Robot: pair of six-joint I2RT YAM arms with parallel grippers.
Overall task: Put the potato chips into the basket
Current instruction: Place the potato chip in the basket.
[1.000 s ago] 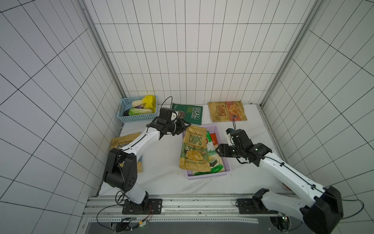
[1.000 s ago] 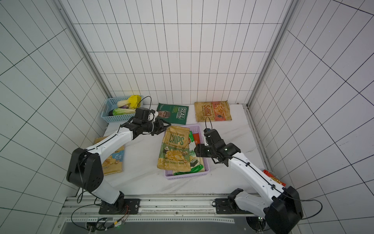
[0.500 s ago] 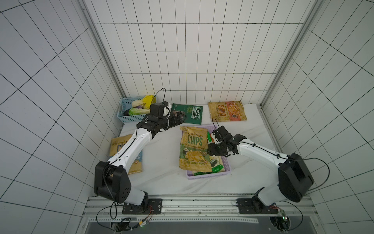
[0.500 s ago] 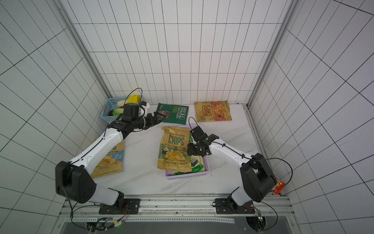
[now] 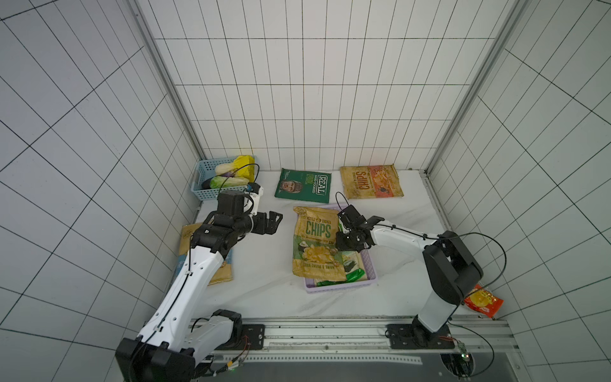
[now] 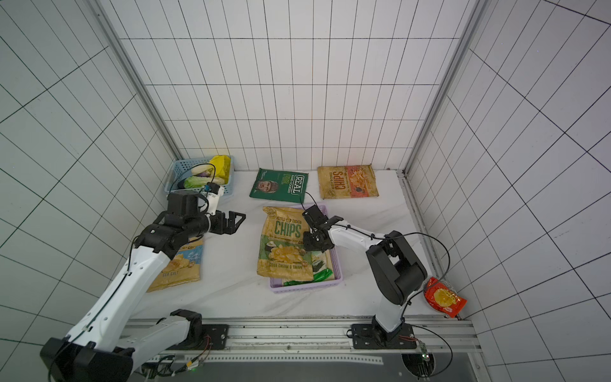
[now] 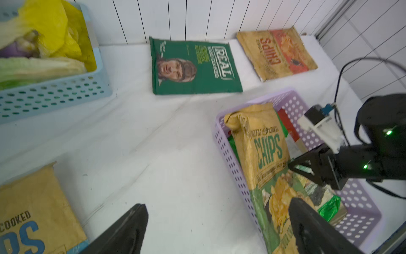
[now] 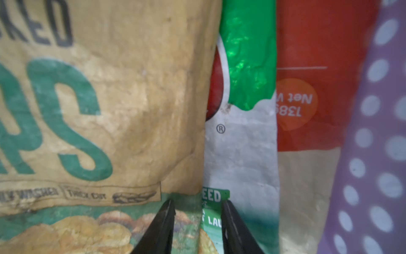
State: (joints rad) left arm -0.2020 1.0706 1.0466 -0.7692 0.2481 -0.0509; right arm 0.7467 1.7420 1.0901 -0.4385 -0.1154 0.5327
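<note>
Seating the top bag. The kettle-cooked CHIPS bag (image 5: 315,244) lies slantwise over the lilac basket (image 5: 340,287), overhanging its rim on the side toward the left arm. The right gripper (image 8: 196,201) straddles the bag's opposite edge, jaws narrowed but with a gap showing, nothing yet pinched. To do this well, it should probably close on that edge alone, clear of the green-white bag (image 8: 248,66) beneath, then draw the bag across until it drops inside the rim. The left gripper (image 5: 275,222) hangs spread and empty above bare table. Under the top bag the basket holds the green-white bag and a red-and-cream bag (image 8: 307,121). Outside lie the REAL bag (image 5: 304,188), a tan CHIPS bag (image 5: 372,182) and a sea-salt bag (image 6: 175,264). The blue basket (image 5: 201,185) holds toy vegetables (image 5: 228,178).
</note>
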